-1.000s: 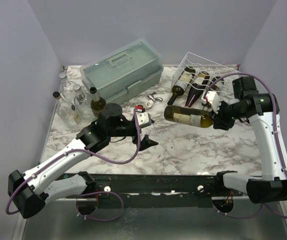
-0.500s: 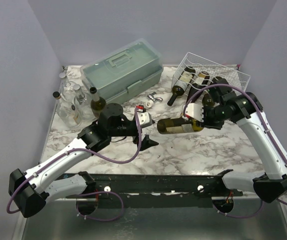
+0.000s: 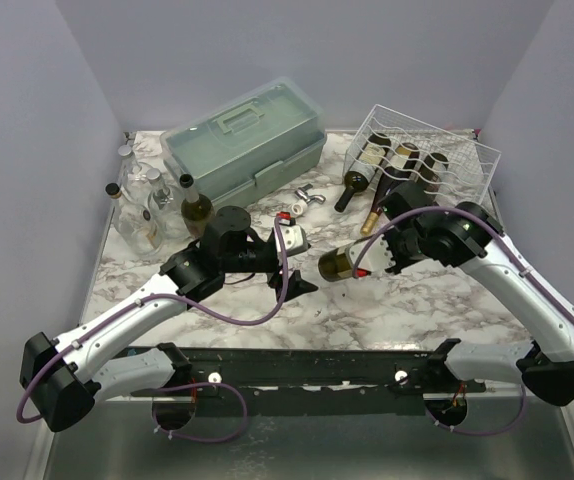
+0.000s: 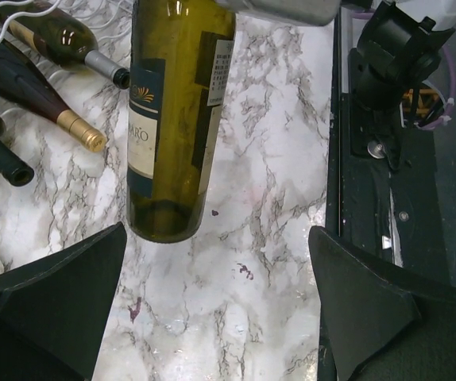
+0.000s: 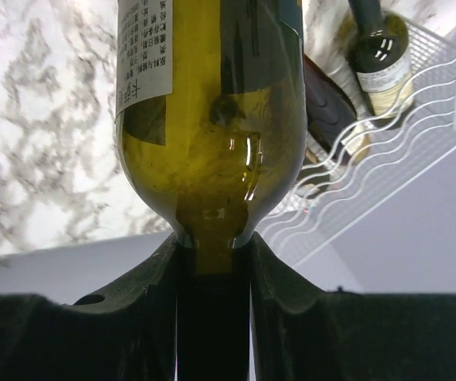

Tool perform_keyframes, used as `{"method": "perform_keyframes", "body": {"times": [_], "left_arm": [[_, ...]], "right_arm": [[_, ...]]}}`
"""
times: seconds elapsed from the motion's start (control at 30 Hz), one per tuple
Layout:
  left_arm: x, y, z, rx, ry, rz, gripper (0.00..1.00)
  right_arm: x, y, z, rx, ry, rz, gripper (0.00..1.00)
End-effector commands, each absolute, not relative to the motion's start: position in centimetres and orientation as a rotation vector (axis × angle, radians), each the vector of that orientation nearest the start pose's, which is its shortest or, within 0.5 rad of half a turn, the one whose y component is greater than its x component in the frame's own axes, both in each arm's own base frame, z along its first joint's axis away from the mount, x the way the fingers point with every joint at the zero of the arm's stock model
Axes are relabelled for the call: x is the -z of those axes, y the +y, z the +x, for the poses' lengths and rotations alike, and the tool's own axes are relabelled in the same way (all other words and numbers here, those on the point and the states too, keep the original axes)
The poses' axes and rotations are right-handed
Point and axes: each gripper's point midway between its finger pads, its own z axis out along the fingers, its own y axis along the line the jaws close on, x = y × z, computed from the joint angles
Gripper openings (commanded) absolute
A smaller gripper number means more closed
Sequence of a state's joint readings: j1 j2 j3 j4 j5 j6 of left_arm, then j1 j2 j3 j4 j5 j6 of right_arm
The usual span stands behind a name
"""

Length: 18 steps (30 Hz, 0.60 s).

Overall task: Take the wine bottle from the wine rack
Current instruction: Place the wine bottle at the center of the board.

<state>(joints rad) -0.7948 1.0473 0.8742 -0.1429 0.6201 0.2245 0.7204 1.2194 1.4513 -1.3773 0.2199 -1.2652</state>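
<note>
bottle: your wine bottle is off the wine rack, in the air over the middle of the table and well clear of the wire.
right tool: right gripper is clamped on the neck, right under the shoulder. My guess is that the neck is the only part slim enough for those jaws.
attitude: the bottle hangs at a steep tilt, base toward the left arm and neck back toward the rack. To me it looks set up for a handover.
left tool: left gripper has its fingers spread wide and holds nothing. The bottle's base sits just ahead of the gap, not touching.
right arm: reaches in from the right, forearm angled toward centre.
left arm: stretched forward, wrist facing the bottle's base.
rack: other bottles lie in its cradles.
</note>
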Motion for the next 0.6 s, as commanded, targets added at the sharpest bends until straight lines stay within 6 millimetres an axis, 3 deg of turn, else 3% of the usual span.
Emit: {"method": "perform_keyframes", "body": {"times": [0.0,0.2,0.37,0.57], "left_arm": [[-24.7,-30.7,17.2,0.936,1.417,1.323,0.99],[-24.7,-30.6,17.3,0.925,1.411,1.322,0.99],[-24.8,-30.5,17.2,0.924,1.409,1.324,0.99],[-24.7,-30.5,17.1,0.927,1.401,1.333,0.99]], "right_arm": [[-28.8,9.5,25.2,0.735,1.334,-2.268,0.00],[-29.3,9.1,25.4,0.856,1.136,-2.426,0.00],[-28.7,9.4,24.9,0.854,0.920,-2.586,0.00],[-27.9,9.7,24.5,0.822,0.796,-2.698,0.00]]}}
